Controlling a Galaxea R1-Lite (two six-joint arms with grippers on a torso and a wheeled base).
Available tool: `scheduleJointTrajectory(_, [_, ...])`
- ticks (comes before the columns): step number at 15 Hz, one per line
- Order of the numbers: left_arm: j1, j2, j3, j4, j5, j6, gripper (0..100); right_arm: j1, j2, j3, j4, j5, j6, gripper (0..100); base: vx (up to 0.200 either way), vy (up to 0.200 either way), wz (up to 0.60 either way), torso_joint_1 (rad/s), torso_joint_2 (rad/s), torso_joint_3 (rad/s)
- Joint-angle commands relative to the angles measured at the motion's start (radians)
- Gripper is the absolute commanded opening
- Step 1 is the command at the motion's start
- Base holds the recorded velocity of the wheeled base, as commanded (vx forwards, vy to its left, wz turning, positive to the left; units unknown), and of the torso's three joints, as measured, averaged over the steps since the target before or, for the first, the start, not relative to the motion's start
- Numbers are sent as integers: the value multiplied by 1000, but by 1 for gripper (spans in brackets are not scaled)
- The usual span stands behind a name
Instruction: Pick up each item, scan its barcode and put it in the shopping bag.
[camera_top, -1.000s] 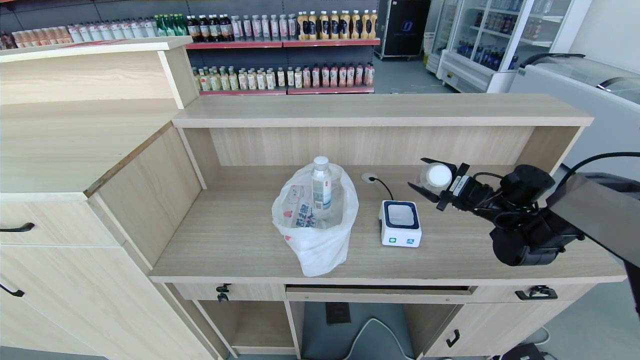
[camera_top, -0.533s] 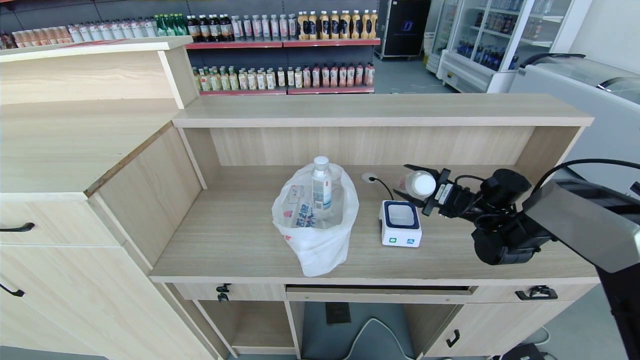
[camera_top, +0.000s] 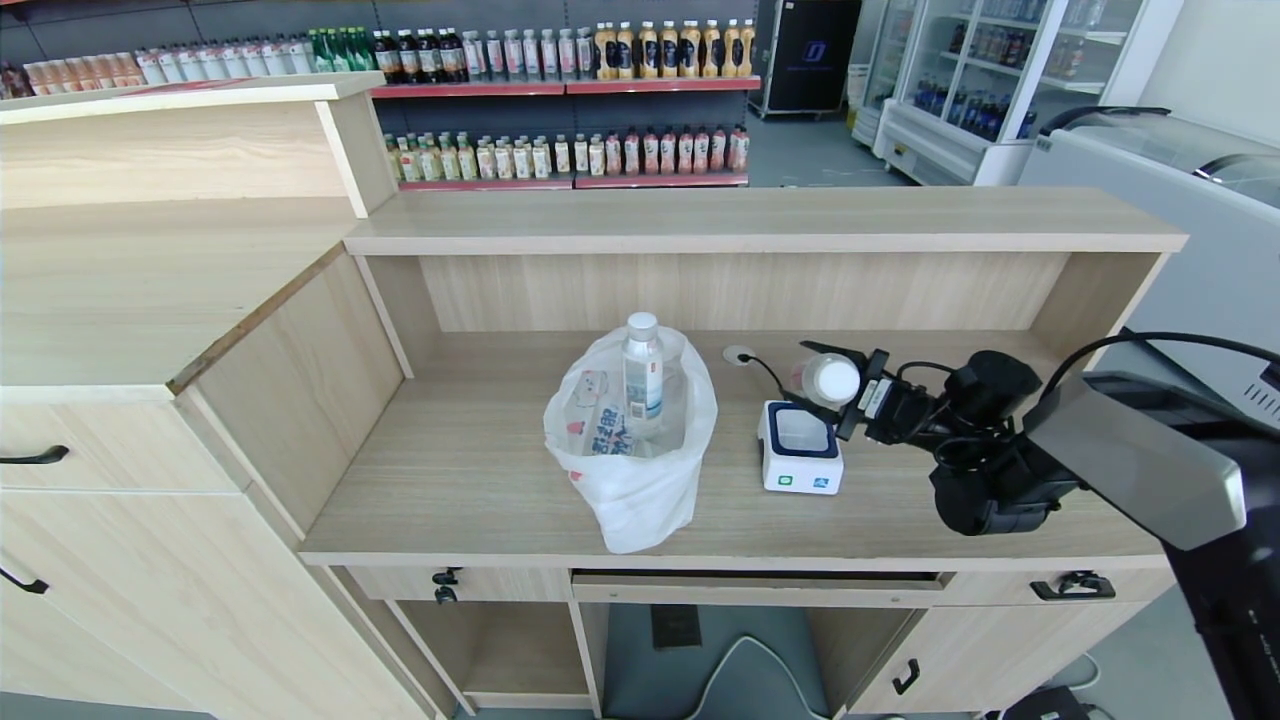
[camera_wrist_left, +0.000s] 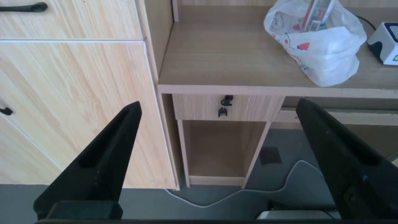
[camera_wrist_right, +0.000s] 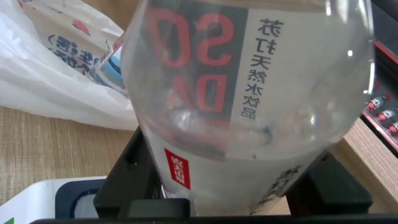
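My right gripper (camera_top: 825, 381) is shut on a clear soda bottle (camera_top: 829, 380), held on its side just above the far edge of the white barcode scanner (camera_top: 800, 446), its white cap end toward me. Up close the soda bottle (camera_wrist_right: 249, 99) has a red-lettered label, with the scanner (camera_wrist_right: 68, 198) beneath it. The white shopping bag (camera_top: 632, 450) stands open left of the scanner, holding an upright water bottle (camera_top: 643, 376) and a packet. My left gripper (camera_wrist_left: 224, 162) is open, off the counter's left front, above the floor. The shopping bag (camera_wrist_left: 317, 37) lies beyond it on the counter.
The wooden checkout counter (camera_top: 480, 480) has a raised back shelf (camera_top: 760, 225) and a taller cabinet (camera_top: 150, 290) at the left. A cable (camera_top: 765, 370) runs from the scanner to a hole in the counter. Drink shelves stand behind.
My right arm has carried the soda bottle left and slightly down, from well right of the scanner to just over its far edge. The bag and scanner have stayed put.
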Motion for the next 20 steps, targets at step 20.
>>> scheduleJointTrajectory(20, [0, 0, 0, 0, 0, 0, 100, 33, 60, -75, -1, -3, 57, 0, 0, 0, 0, 0, 0, 0])
